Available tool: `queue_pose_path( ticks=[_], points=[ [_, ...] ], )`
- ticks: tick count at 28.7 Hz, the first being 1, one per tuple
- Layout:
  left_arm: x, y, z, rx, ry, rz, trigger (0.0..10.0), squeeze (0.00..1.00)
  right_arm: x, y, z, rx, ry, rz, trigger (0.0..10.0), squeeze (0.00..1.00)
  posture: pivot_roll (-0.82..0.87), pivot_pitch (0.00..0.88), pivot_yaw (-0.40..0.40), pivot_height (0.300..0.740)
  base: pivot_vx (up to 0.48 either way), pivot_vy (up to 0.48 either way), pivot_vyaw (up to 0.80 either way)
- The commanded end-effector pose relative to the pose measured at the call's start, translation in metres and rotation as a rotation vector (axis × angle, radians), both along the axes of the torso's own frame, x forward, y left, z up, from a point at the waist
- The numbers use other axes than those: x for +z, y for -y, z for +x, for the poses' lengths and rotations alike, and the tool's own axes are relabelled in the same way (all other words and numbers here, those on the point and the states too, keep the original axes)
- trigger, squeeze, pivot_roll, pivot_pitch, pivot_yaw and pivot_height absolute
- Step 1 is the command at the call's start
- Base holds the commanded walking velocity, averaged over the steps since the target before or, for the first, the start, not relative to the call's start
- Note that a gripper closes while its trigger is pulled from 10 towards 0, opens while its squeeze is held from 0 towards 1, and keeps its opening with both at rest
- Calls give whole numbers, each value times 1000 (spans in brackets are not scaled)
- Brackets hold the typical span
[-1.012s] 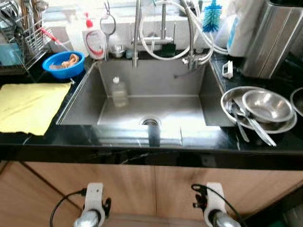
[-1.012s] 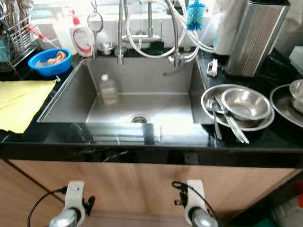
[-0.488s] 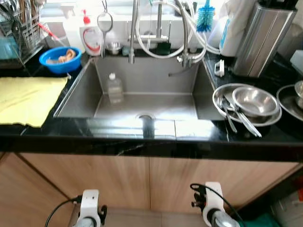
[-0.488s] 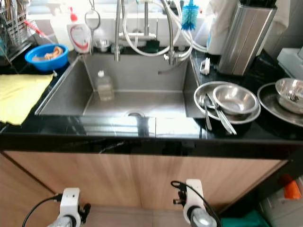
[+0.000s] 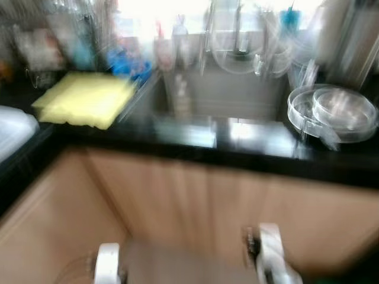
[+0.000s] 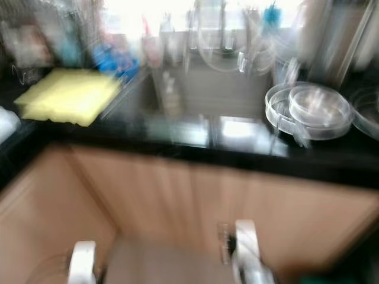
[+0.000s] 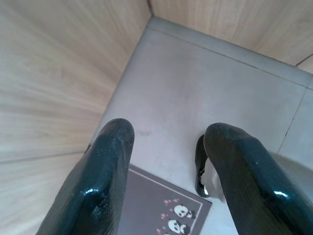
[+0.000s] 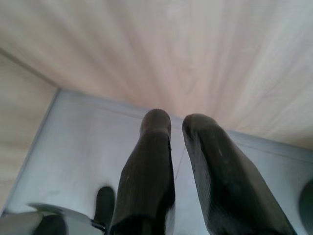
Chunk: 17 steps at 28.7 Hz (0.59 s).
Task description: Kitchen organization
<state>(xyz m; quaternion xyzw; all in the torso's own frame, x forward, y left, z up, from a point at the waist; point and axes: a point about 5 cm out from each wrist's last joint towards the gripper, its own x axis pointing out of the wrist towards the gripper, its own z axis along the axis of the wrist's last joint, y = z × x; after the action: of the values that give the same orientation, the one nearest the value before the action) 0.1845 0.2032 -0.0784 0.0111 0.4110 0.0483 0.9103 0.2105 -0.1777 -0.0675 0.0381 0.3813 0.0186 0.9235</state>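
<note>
The head views are blurred by motion. A steel sink (image 5: 237,94) is set into a black counter (image 5: 177,148), with a small clear bottle (image 5: 180,97) standing in it. A yellow cloth (image 5: 86,97) lies on the counter left of the sink, and a blue bowl (image 5: 127,65) sits behind the cloth. Stacked steel plates and bowls (image 5: 334,112) rest on the counter to the right. Both arms hang low in front of the wooden cabinet doors. My left gripper (image 7: 168,132) is open above the grey floor. My right gripper (image 8: 176,120) is shut and holds nothing.
Wooden cabinet fronts (image 5: 195,201) stand close before me under the counter. The counter turns a corner at the left, where a white object (image 5: 12,127) lies. A dish rack (image 5: 41,47) and taps with hoses (image 5: 237,41) line the back. A patterned mat (image 7: 166,215) lies on the floor tiles.
The whole picture has shifted and blurred, so the camera has moved back and turned left. The left counter corner has come into view. Both arms still hang low.
</note>
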Motion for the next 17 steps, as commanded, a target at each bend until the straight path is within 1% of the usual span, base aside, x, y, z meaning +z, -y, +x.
queue_pose_path(
  ticks=[1,8,17],
  points=[
    [12,0,21,-36,62,20,10000,0,1,-5,3,-3,13,17,10000,0,-84,0,63,740,0,0,0],
    [16,-2,28,-20,97,1,10000,0,2,-6,3,-24,21,20,10000,0,-82,0,63,740,0,0,0],
    [15,-4,25,-20,83,2,10000,0,1,-6,2,-22,20,11,10000,0,-96,0,64,740,0,0,0]
  ],
)
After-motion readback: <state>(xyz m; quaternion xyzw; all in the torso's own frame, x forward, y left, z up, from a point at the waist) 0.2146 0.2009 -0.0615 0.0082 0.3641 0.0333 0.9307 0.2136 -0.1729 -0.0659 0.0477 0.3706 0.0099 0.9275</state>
